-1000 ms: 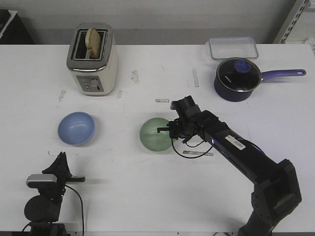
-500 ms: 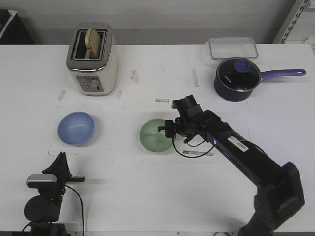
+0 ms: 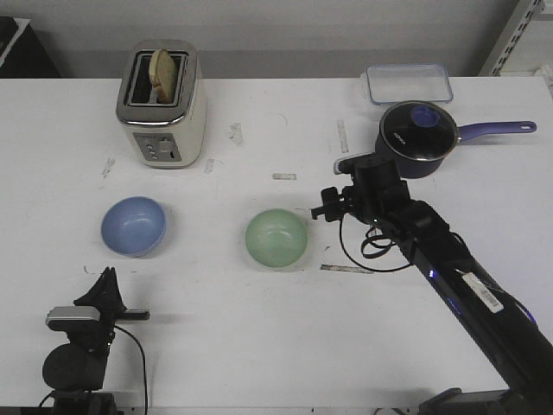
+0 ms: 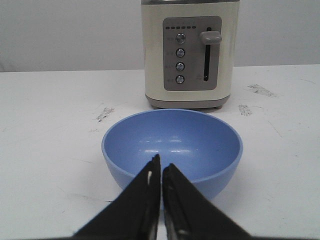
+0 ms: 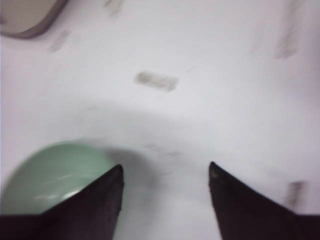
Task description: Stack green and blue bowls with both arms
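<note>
The pale green bowl [image 3: 276,239] sits upright on the white table near the middle. The light blue bowl [image 3: 133,226] sits upright to its left. My right gripper [image 3: 324,210] is open and empty, just right of the green bowl and a little farther back, not touching it. In the right wrist view the green bowl [image 5: 50,172] lies beside one finger of the right gripper [image 5: 165,170]. My left gripper [image 3: 106,277] is shut and empty, just in front of the blue bowl. In the left wrist view its tips [image 4: 161,167] point at the blue bowl [image 4: 172,145].
A cream toaster [image 3: 162,104] holding a bread slice stands at the back left, behind the blue bowl; it also shows in the left wrist view [image 4: 190,55]. A dark navy saucepan [image 3: 417,138] with a long handle and a clear lidded container [image 3: 409,85] are at the back right.
My right gripper has drawn back from the green bowl's right rim, to the right and farther back. The green bowl stays on the table. The left arm has not moved.
</note>
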